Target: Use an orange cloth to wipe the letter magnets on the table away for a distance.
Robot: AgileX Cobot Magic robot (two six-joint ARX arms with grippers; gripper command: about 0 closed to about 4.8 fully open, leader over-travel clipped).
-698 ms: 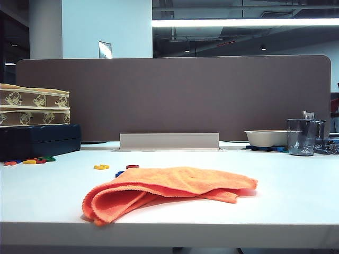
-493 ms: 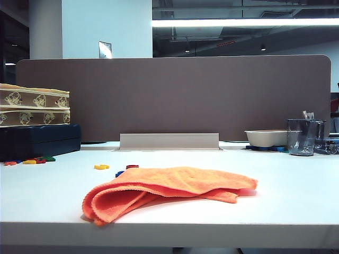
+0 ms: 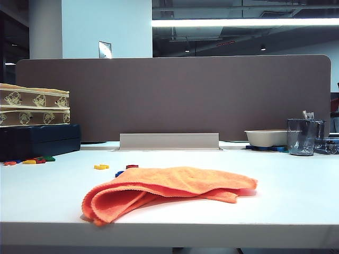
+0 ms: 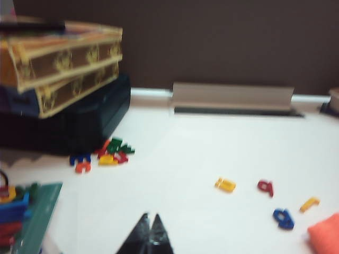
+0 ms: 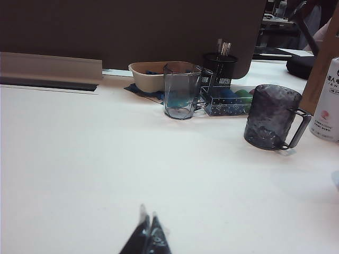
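The orange cloth (image 3: 169, 188) lies folded and floppy near the front of the white table (image 3: 296, 180); one corner of the cloth (image 4: 326, 235) shows in the left wrist view. Loose letter magnets lie just behind it: a yellow one (image 3: 101, 167), a red one (image 3: 132, 166) and a blue one (image 3: 119, 173). The left wrist view shows them as yellow (image 4: 225, 184), red (image 4: 265, 187), blue (image 4: 284, 218) and another yellow (image 4: 309, 204). A cluster of letters (image 4: 106, 154) sits by the dark box. My left gripper (image 4: 150, 218) is shut and empty, well short of the magnets. My right gripper (image 5: 148, 215) is shut over bare table.
Stacked patterned boxes (image 3: 34, 108) on a dark case (image 3: 39, 140) stand at the left, with a green tray (image 4: 26, 219) of letters nearby. On the right are a bowl (image 3: 266, 137), clear cup (image 5: 180, 91), grey mug (image 5: 273, 117) and a white can (image 5: 328, 100). A brown partition (image 3: 175, 95) closes the back.
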